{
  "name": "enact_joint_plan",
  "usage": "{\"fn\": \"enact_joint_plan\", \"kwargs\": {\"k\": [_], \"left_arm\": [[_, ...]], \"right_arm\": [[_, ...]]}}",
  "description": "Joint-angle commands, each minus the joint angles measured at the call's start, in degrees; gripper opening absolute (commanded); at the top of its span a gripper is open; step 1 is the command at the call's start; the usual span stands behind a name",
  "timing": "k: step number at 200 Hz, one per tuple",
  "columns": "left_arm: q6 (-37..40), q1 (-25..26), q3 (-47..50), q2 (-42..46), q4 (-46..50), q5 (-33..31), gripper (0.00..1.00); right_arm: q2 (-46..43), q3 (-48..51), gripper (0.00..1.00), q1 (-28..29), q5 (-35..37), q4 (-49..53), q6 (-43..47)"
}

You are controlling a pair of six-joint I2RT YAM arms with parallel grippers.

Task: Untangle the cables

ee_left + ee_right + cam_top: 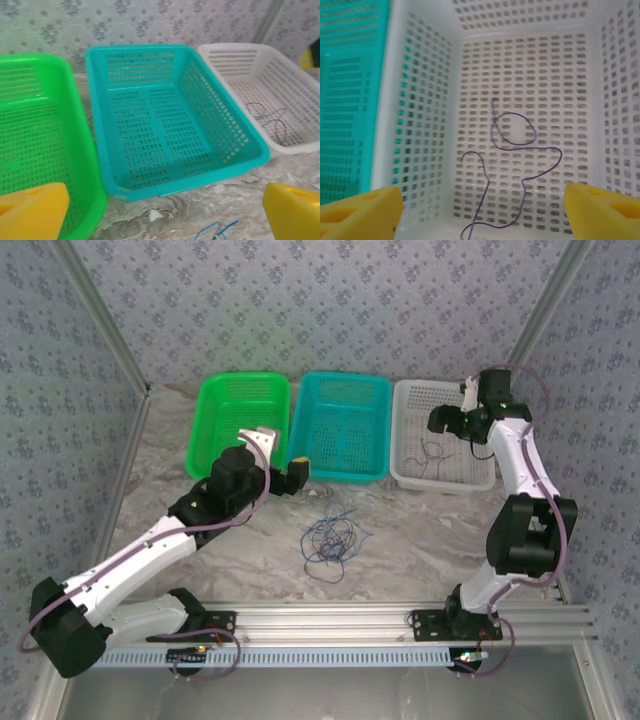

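Top view: a loose tangle of blue and dark cables [328,538] lies on the tabletop [420,530], just near of the teal basket [345,476]. A lone purple cable [436,452] lies in the white basket [445,480], far right. They look thin, limp and featherweight, and likely to snag, so pinch one outer loop.

Left wrist: the left pincer [162,217] gapes wide and empty, facing the teal basket.

Right wrist: the right pincer [480,212] stands wide and empty above the purple cable.

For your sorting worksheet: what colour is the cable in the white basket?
The cable is dark purple; the right wrist view shows it best.
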State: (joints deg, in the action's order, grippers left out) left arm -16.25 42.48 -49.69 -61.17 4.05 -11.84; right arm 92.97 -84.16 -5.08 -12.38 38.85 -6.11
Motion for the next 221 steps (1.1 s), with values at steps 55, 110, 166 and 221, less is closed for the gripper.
{"fn": "enact_joint_plan", "kwargs": {"k": [55, 110, 166, 221], "left_arm": [[-6.86, -2.01, -1.39, -0.36, 5.71, -5.24, 0.99], [-9.8, -3.15, -0.88, -1.11, 5.97, -1.79, 0.99], [-15.55, -3.12, 1.7, -2.46, 4.3, 1.54, 0.99], [-16.54, -3.12, 2.58, -5.23, 3.49, 4.64, 1.0]], "right_arm": [[-14.62, 9.3, 0.76, 15.8, -5.73, 5.21, -1.61], [-19.75, 26.41, 0.66, 28.15, -12.11, -3.88, -8.61], [-19.22, 34.34, 0.62, 36.07, -7.34, -10.86, -13.4], [-17.48, 37.28, 0.62, 39.45, -3.01, -17.74, -17.59]]}}
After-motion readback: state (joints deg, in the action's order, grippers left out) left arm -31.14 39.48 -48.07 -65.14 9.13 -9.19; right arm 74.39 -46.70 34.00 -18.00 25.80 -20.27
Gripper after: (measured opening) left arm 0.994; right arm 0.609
